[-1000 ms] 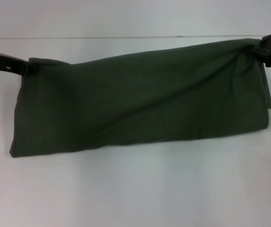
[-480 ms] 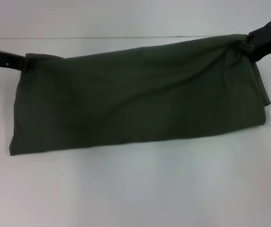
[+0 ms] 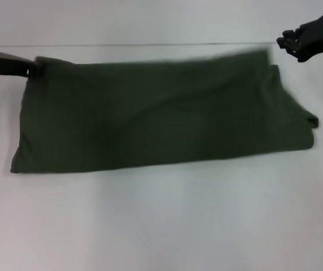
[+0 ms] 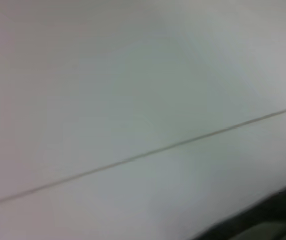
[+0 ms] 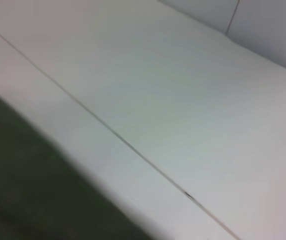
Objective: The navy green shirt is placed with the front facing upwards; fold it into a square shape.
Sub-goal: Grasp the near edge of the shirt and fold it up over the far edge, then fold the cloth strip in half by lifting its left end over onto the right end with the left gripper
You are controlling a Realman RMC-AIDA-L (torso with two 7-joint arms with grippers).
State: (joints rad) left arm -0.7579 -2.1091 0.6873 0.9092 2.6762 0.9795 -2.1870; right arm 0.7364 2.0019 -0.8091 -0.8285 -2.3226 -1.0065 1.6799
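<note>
Head view: we see the navy green shirt lying as a long folded band across the middle of the frame on the white table.
Progress: we judge 1 lengthwise fold done; crosswise folds into a square remain.
Left gripper: at the band's upper-left corner; grip unclear to us.
Right gripper: upper right, clear of the cloth, holding nothing; finger gap unreadable.
Hidden: lettering, collar, sleeves.

The worktop is white and plain, filling the near part of the head view. A thin dark seam runs straight across its far side — beyond it lies another pale surface. Both wrist views show this seam crossing white ground. In the right wrist view a wall stands behind, with one vertical joint.
</note>
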